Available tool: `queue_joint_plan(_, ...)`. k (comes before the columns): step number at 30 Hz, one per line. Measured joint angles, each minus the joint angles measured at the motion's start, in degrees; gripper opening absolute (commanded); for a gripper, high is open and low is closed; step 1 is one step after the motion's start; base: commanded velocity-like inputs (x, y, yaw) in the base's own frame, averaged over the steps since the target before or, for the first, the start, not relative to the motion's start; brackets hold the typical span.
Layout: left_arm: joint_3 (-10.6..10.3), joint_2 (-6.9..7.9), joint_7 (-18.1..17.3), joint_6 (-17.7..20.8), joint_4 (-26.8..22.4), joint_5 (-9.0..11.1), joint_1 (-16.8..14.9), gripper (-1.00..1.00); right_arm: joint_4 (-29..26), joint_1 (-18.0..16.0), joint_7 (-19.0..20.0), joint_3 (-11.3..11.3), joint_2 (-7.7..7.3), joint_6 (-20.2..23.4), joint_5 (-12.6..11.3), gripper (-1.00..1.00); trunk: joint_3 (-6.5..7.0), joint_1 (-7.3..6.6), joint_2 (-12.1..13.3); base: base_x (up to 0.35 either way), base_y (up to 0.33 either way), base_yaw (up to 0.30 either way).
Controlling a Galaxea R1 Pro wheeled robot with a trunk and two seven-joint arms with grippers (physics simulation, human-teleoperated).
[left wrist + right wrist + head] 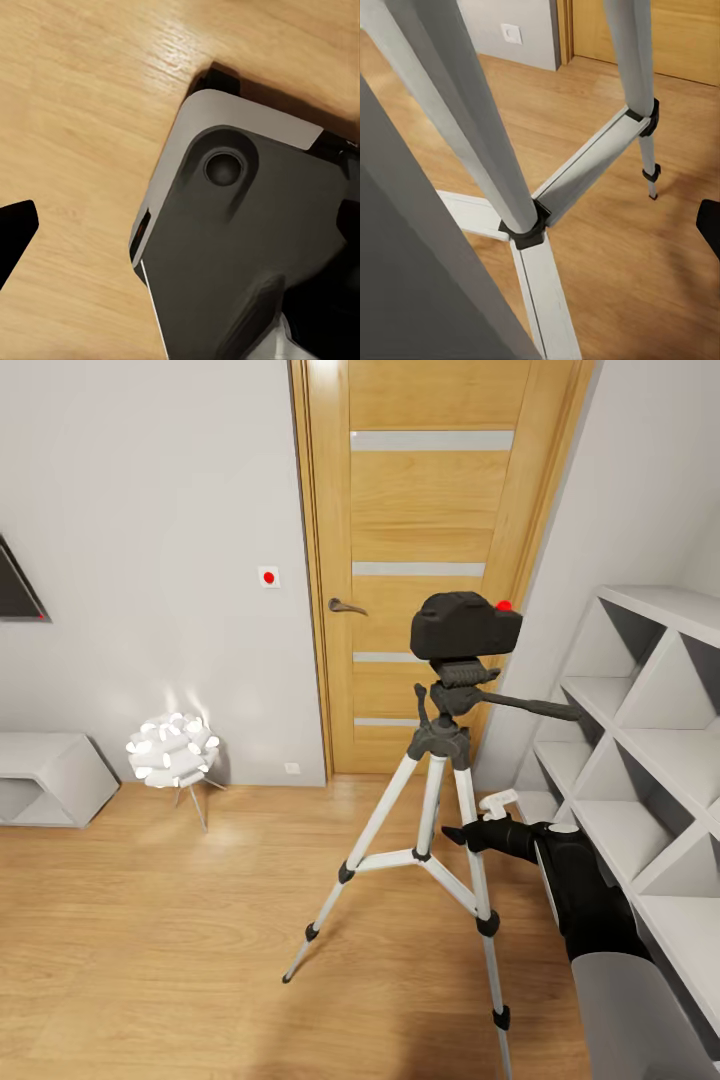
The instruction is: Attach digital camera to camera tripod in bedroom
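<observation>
The digital camera [466, 625], black and boxy with a red dot on top, sits on the dark head of the camera tripod [440, 740], which stands on the wood floor in front of the wooden door. Its pan handle [530, 706] points right toward the shelves. My right gripper [478, 818] is low beside the tripod's right leg, open, with nothing held. In the right wrist view the silver legs [495, 157] and centre brace fill the foreground, and one dark fingertip [709, 225] shows at the edge. My left gripper [182, 225] hangs open over the floor.
White cube shelves [640, 760] line the right wall, close to the tripod. The wooden door [430, 560] is behind it. A white petal floor lamp [172, 750] and a low white cabinet [45, 775] stand at the left wall. My own grey base [247, 225] is under the left wrist.
</observation>
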Motion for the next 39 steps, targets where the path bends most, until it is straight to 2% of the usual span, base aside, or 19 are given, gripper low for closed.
queue_joint_plan(11,0.00,-0.61,0.00,-0.52,-0.01,0.15,0.30,1.00,0.00,0.00,0.04,-0.14,-0.08,0.15,0.02,1.00,0.00,0.00,0.00,-0.013,0.000,0.000)
queue_joint_plan(26,0.00,-1.37,0.00,-0.77,-0.07,0.20,0.31,1.00,0.00,0.00,0.36,-0.26,-0.17,0.19,0.01,1.00,0.00,0.02,0.00,-0.263,0.000,0.000)
queue_joint_plan(39,0.00,-1.42,-0.01,-0.87,-0.07,0.17,0.31,1.00,0.00,0.00,0.36,-0.26,-0.17,0.22,0.00,1.00,0.00,0.00,0.00,-0.035,0.000,0.000)
